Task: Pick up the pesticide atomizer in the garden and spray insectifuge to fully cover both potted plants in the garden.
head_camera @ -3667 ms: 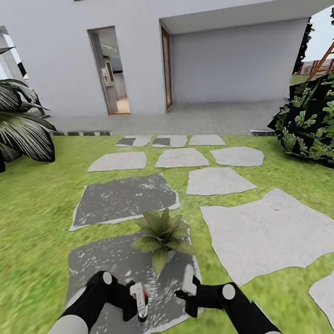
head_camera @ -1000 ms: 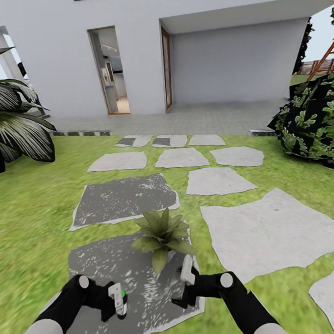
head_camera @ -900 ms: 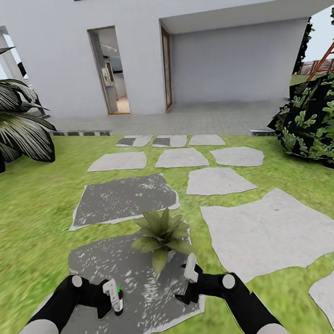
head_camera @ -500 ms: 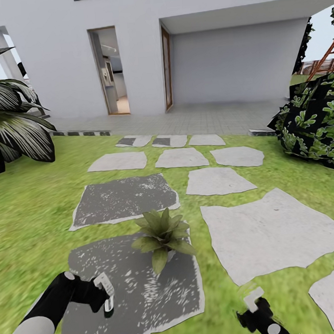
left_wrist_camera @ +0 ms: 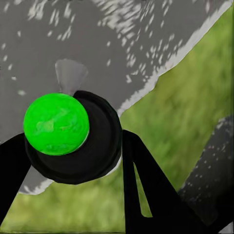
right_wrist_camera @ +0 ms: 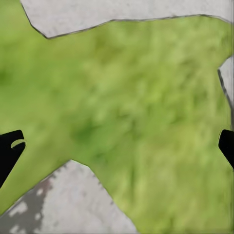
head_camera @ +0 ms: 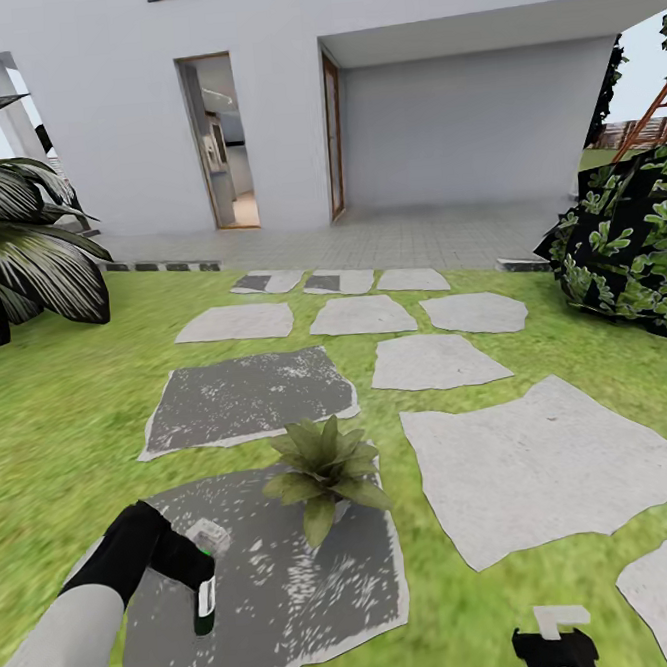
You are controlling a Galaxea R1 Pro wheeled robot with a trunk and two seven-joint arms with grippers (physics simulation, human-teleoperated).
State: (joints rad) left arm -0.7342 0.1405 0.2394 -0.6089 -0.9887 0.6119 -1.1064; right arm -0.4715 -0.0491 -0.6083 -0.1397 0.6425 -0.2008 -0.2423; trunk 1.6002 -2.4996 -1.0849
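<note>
We're gripping the atomizer (head_camera: 204, 604) in our left gripper (head_camera: 204, 574), its top showing green (left_wrist_camera: 56, 124), over the dark stone (head_camera: 284, 598). Our right gripper (head_camera: 554, 642) is hanging low over grass (right_wrist_camera: 131, 112), fingers spread wide, holding nothing. A potted plant (head_camera: 324, 470) is sitting just beyond on the stone's far edge. The house (head_camera: 285, 97) is standing far behind.

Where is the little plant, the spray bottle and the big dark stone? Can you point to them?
potted plant (head_camera: 324, 467), head view, middle of its leafy rosette.
pesticide atomizer (left_wrist_camera: 57, 124), left wrist view, its green top.
dark stepping stone (head_camera: 295, 607), head view, bare patch in front of the plant.
</note>
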